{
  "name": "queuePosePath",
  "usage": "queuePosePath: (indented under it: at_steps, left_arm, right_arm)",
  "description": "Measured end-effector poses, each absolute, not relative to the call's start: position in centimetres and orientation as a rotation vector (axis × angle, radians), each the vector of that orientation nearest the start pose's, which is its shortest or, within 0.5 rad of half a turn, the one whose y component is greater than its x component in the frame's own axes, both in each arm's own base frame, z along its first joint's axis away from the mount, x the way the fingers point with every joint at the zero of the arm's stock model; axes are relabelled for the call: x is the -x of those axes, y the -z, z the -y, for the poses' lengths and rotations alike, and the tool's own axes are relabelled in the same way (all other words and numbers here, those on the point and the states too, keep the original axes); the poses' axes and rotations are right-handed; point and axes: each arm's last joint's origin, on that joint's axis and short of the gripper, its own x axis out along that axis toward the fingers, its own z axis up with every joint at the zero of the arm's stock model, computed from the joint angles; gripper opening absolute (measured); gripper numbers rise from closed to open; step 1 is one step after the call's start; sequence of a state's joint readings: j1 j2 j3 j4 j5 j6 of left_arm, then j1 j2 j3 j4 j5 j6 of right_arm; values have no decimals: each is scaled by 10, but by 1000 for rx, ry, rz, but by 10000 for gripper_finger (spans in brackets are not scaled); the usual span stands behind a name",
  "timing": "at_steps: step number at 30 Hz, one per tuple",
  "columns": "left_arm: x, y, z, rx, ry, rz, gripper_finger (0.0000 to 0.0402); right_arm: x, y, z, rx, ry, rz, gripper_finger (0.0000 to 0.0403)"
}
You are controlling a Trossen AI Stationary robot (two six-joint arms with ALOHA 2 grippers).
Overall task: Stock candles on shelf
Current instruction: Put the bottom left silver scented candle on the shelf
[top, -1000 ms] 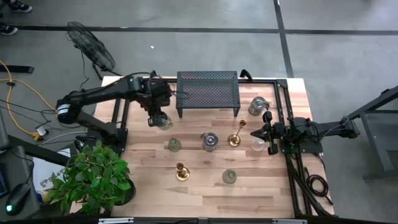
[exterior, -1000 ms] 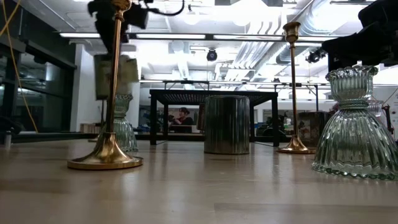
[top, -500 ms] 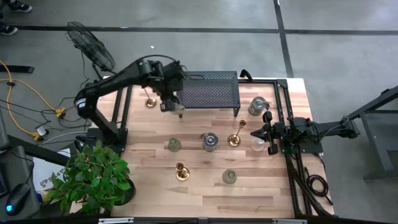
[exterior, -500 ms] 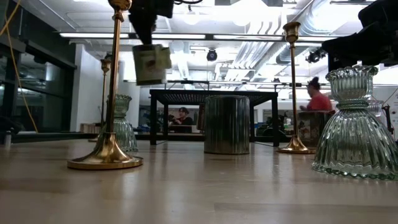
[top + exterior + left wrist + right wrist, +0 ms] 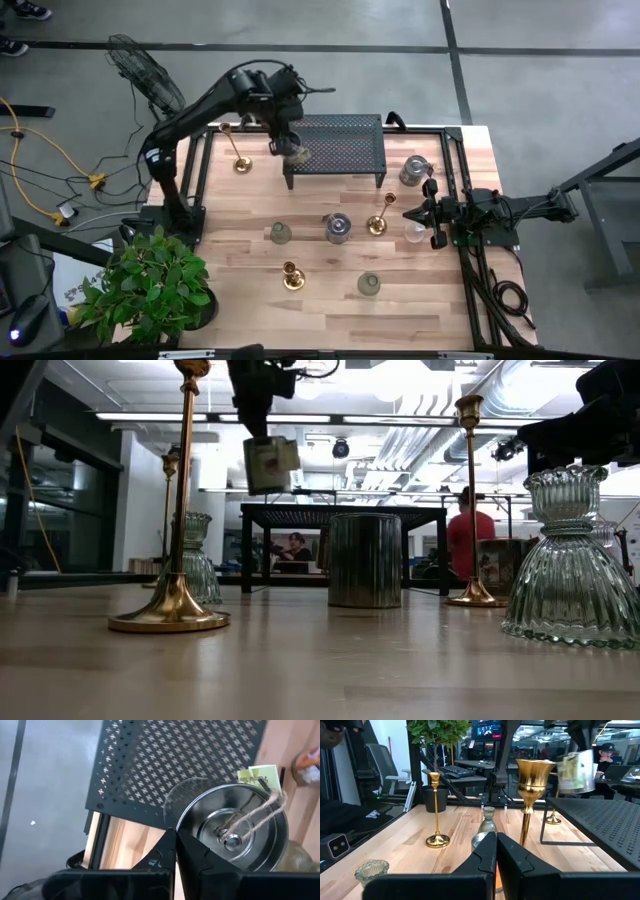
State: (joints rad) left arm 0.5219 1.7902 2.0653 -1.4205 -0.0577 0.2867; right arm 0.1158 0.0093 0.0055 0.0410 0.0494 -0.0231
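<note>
- Two arms show from above, and everything below is placed against the shelf (image 5: 334, 146), the black mesh stand at the table's (image 5: 240, 312) far edge
- Potted plant (image 5: 150, 285) sits at the near left corner, well apart from the shelf
- Tall brass candlestick (image 5: 238, 160) stands just left of the shelf, on the wood
- Left gripper (image 5: 291, 146) hangs over the shelf's left end, fingers closed tight on the rim of a jar candle (image 5: 297, 153); the left wrist view shows the jar (image 5: 234, 832) with a metal lid, a twine bow and a paper tag, above the mesh (image 5: 165, 765); from table height it hangs clear above the shelf top (image 5: 343, 509)
- Before the shelf, left to right: a small glass holder (image 5: 281, 233), a short candlestick (image 5: 292, 276), a grey jar (image 5: 338, 228), another glass holder (image 5: 369, 284), a second brass candlestick (image 5: 378, 222)
- Glass jar (image 5: 414, 170) stands just right of the shelf
- Right gripper (image 5: 428, 220) waits right of the shelf near a clear glass (image 5: 414, 232), its fingers together, holding nothing
</note>
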Motion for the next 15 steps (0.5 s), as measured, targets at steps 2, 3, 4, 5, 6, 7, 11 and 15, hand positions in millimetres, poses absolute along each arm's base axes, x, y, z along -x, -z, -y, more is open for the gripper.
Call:
queuePosePath:
  at_steps: [2, 3, 4, 5, 6, 7, 11, 15]
  left_arm:
    - [-294, -394, -178, 38, -352, -1183, 0]
    - [-295, -392, -181, 46, -353, -1185, 0]
    - [-297, -391, -184, 50, -357, -1188, 0]
    - [-298, -390, -186, 51, -359, -1190, 0]
    - [-300, -389, -189, 49, -369, -1189, 0]
    - [-300, -388, -192, 49, -381, -1186, 0]
    - [-306, -386, -202, 49, -404, -1176, 0]
    - [-310, -388, -212, 36, -429, -1148, 0]
  right_arm:
    - [-97, -169, -10, 20, -66, 38, 3]
    - [-97, -169, -10, 20, -66, 37, 3]
    - [-97, -169, -10, 20, -66, 38, 3]
    - [-97, -169, -10, 20, -66, 37, 3]
    - [-97, -169, -10, 20, -66, 37, 3]
    - [-97, -169, -10, 20, -66, 37, 3]
    - [-97, -169, -10, 20, -66, 37, 3]
    - [-97, -169, -10, 20, -66, 38, 3]
